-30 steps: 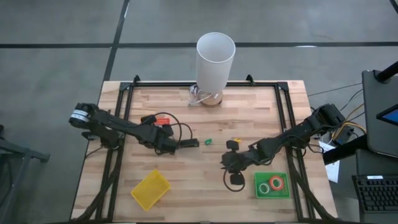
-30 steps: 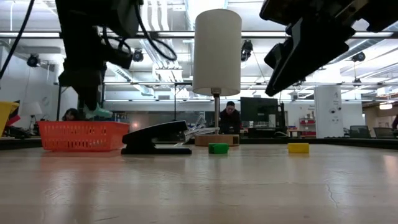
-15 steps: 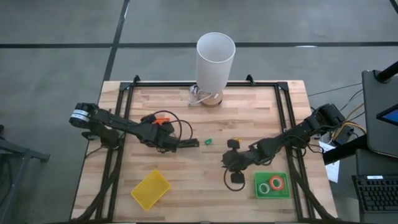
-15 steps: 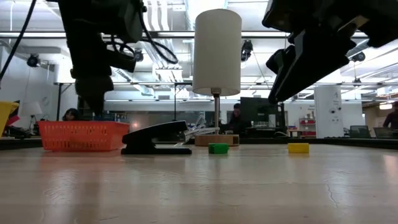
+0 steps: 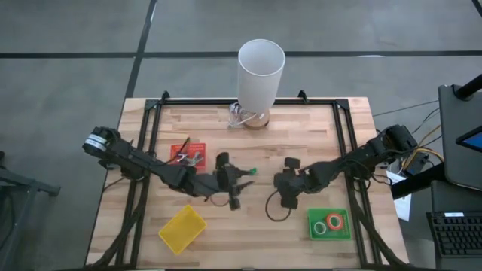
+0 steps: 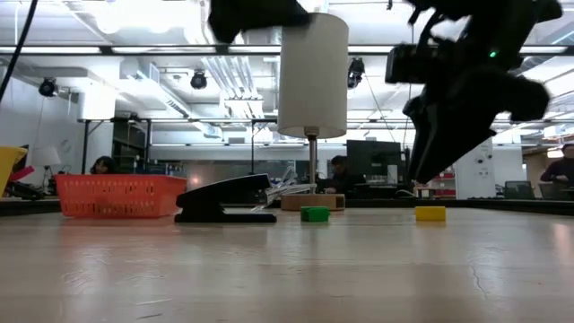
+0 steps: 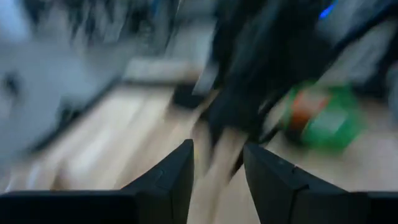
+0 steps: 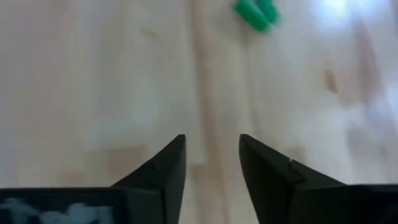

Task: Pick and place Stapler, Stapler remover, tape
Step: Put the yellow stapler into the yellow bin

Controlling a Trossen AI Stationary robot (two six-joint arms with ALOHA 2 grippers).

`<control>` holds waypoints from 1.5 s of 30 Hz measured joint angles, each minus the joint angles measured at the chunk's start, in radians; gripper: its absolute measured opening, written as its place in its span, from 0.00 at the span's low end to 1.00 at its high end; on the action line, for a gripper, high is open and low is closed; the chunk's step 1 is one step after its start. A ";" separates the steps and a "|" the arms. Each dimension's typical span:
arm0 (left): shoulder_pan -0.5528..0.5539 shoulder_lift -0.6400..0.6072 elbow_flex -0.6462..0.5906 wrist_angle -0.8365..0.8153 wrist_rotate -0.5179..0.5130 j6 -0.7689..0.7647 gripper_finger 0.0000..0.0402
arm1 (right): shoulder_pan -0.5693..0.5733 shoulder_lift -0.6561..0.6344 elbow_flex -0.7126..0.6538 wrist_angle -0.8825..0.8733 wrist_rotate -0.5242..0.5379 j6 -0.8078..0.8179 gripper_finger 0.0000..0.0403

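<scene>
**A:** Where was the stapler [image 6: 224, 199]?

**B:** It lay flat on the table [image 5: 316, 128], in front of the lamp [image 5: 261, 71] and to its left in the low view. From above the left arm covered that spot, so the stapler could not be made out there.

**A:** And the tape?

**B:** A green tape ring [image 5: 252, 171] sat on the wood in front of the lamp, almost straight out from its base. A yellow tape ring [image 6: 430, 213] lay farther to the lamp's right. An orange tape ring [image 5: 337, 220] and a pale tape ring [image 5: 321, 227] lay side by side in the green tray [image 5: 329, 235], well forward and to the right of the lamp.

**A:** What did the grippers hold?

**B:** Nothing. The left gripper [image 7: 217, 177] was in front of the lamp on its left, by the green tape ring. Its fingers were parted, with only blurred table between them. The right gripper [image 8: 211, 162] was in front of the lamp on its right, above the table. Its fingers were also parted, with bare wood between them.

**A:** Anything else?

**B:** The red tray [image 5: 181, 147] stood forward and left of the lamp, with small grey metal pieces in it that were too small to name. The yellow tray [image 5: 182, 229] lay farther forward on the same side.
</scene>
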 joint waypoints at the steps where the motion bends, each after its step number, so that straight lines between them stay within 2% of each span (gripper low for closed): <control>1: -0.005 0.002 0.000 0.097 0.022 0.057 0.35 | -0.014 0.000 0.000 -0.018 0.005 0.009 0.40; 5: -0.006 0.002 0.000 0.358 0.178 0.184 0.35 | -0.062 0.000 0.000 -0.065 0.007 -0.005 0.49; 7: -0.006 0.002 0.000 0.399 0.254 0.200 0.35 | -0.083 0.000 0.000 -0.082 0.006 -0.044 0.53; 10: -0.006 0.002 0.000 0.381 0.312 0.198 0.34 | -0.124 0.000 -0.005 -0.114 0.003 -0.062 0.55; 20: -0.005 0.012 -0.027 0.376 0.320 0.182 0.33 | -0.231 0.001 -0.040 -0.144 -0.077 -0.115 0.56; 31: -0.005 0.013 -0.029 0.380 0.321 0.179 0.33 | -0.239 0.002 -0.093 -0.051 -0.104 -0.184 0.54; 45: -0.005 0.013 -0.031 0.380 0.321 0.176 0.33 | -0.241 0.006 -0.129 -0.025 -0.132 -0.192 0.38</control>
